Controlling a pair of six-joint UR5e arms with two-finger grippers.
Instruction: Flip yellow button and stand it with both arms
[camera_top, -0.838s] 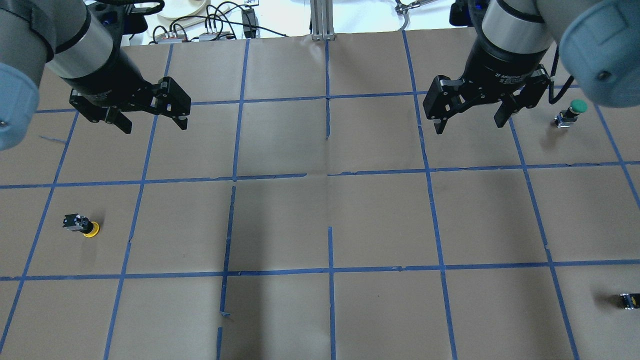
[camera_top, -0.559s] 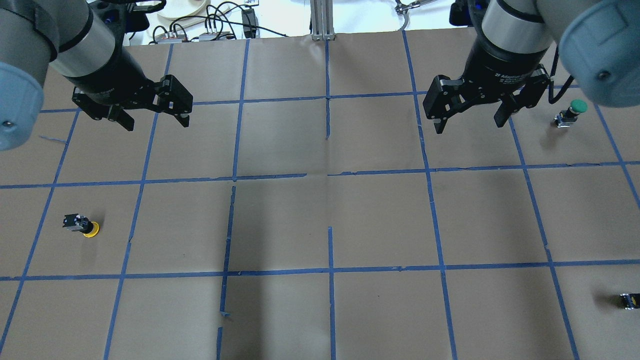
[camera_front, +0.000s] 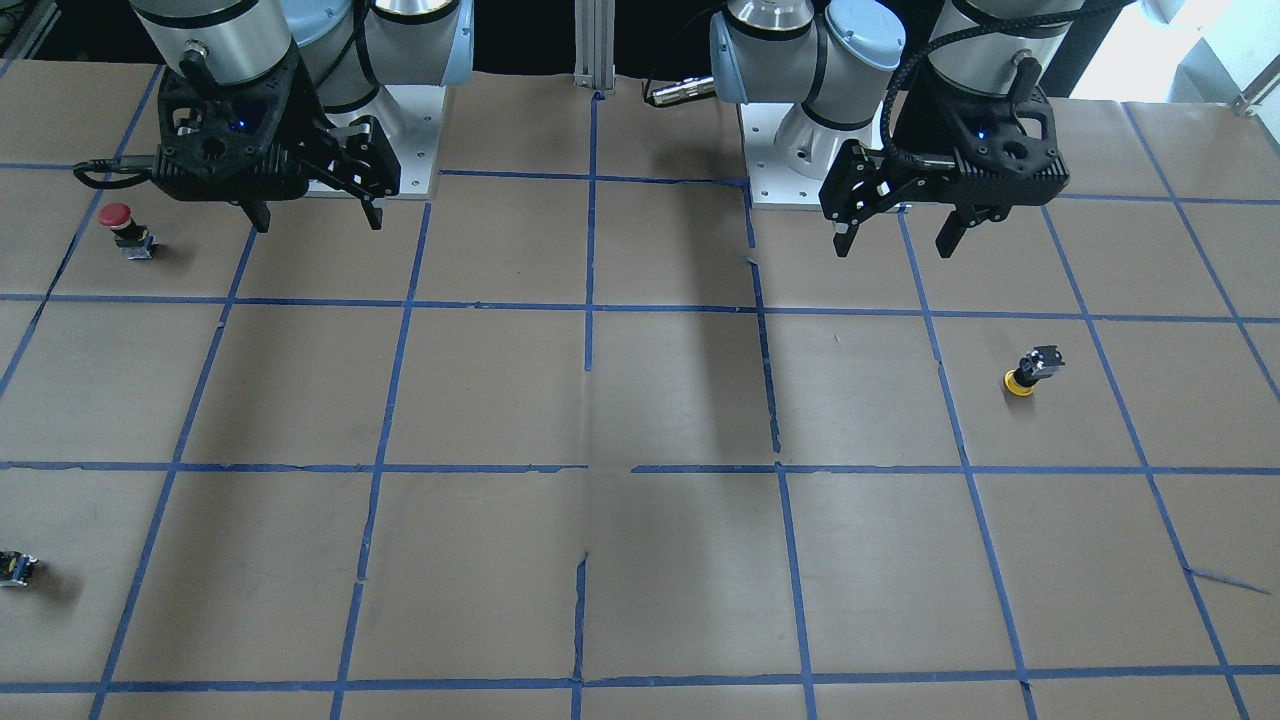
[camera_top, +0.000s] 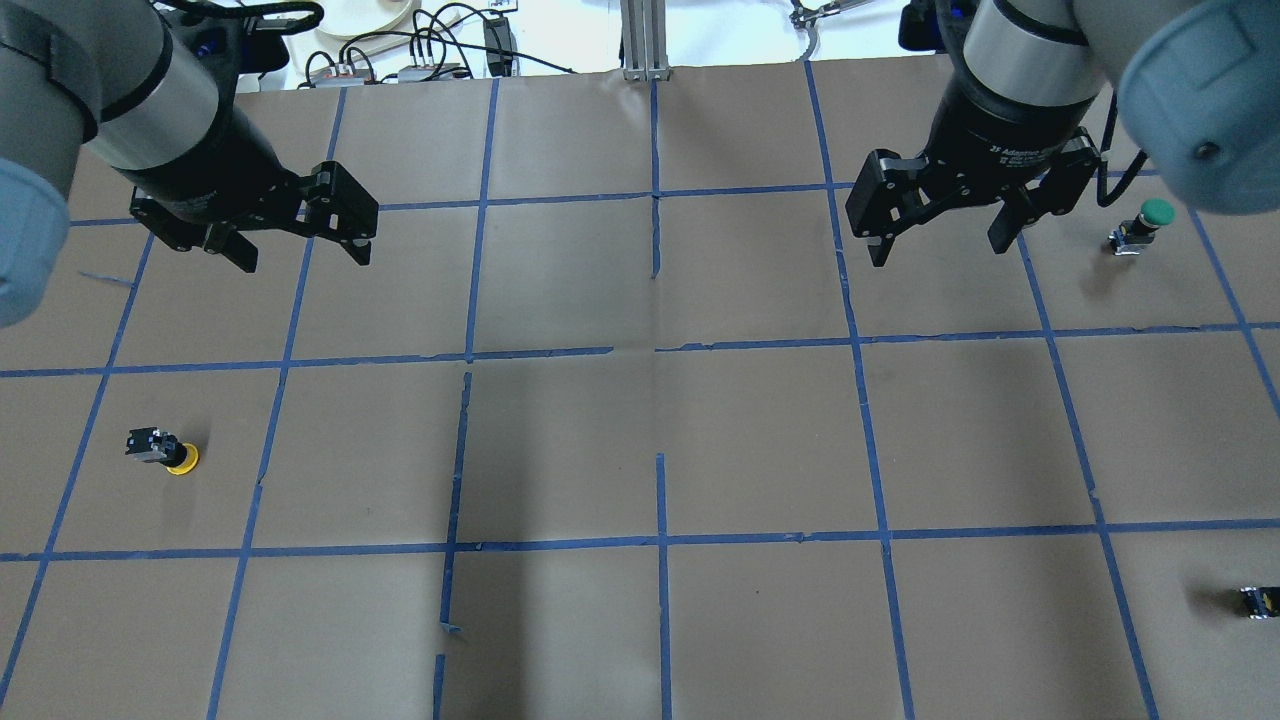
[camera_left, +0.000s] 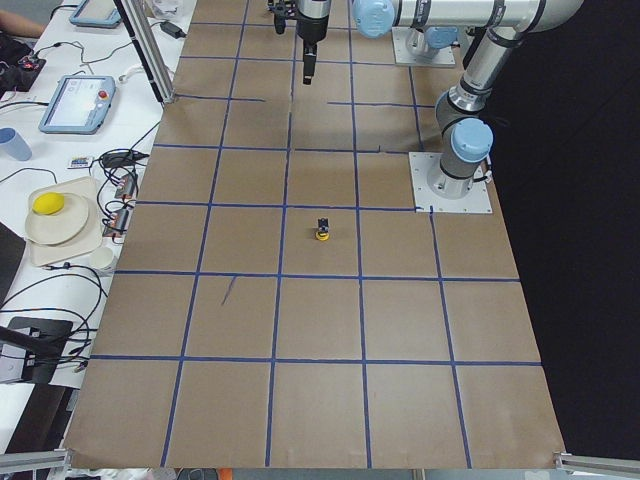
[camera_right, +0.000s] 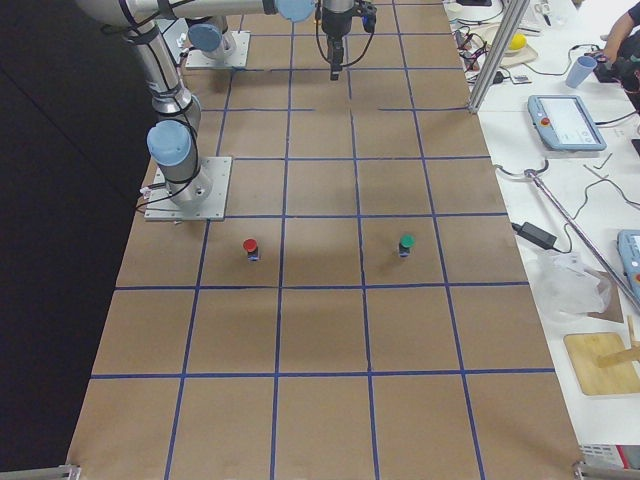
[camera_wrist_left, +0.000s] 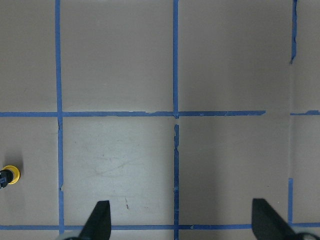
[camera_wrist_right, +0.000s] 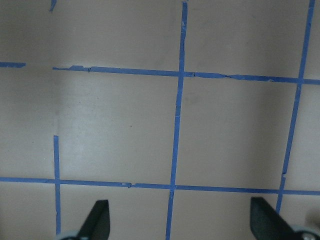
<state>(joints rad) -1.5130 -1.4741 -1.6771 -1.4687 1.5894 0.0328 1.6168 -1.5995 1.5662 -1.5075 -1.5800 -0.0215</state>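
The yellow button (camera_top: 165, 452) rests cap down on the brown paper at the left, its black body and grey base up; it also shows in the front view (camera_front: 1030, 372), the left side view (camera_left: 322, 230), and at the left edge of the left wrist view (camera_wrist_left: 9, 175). My left gripper (camera_top: 303, 256) is open and empty, held high above the table, apart from the button; it also shows in the front view (camera_front: 893, 246). My right gripper (camera_top: 940, 252) is open and empty, far off on the right side (camera_front: 318, 222).
A green-capped button (camera_top: 1145, 225) stands at the far right. A red-capped button (camera_front: 125, 228) stands near the right gripper. A small dark part (camera_top: 1260, 600) is cut by the view's right edge. Blue tape lines grid the paper. Cables lie past the far edge.
My left gripper has shifted slightly to the left and down in the overhead view, still open. The right arm and the yellow button have not moved.
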